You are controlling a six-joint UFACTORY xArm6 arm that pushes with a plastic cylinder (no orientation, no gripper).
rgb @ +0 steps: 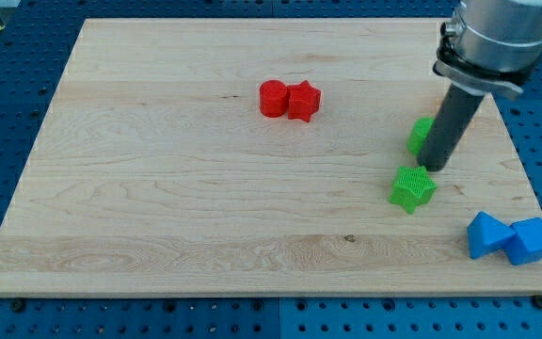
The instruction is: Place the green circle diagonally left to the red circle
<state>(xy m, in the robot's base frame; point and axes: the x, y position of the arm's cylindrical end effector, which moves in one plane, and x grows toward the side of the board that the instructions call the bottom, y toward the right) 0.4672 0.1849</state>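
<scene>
The red circle (273, 98) lies at the board's upper middle, touching a red star (303, 101) on its right. The green circle (420, 137) is at the view's right, partly hidden behind my rod. My tip (434, 168) rests on the board at the green circle's lower right edge, touching or nearly touching it. A green star (412, 186) lies just below and left of my tip.
Two blue blocks (488, 235) (532, 240) touch each other at the board's bottom right corner. The wooden board (158, 207) sits on a blue pegboard table. The arm's grey body (497, 38) fills the view's top right.
</scene>
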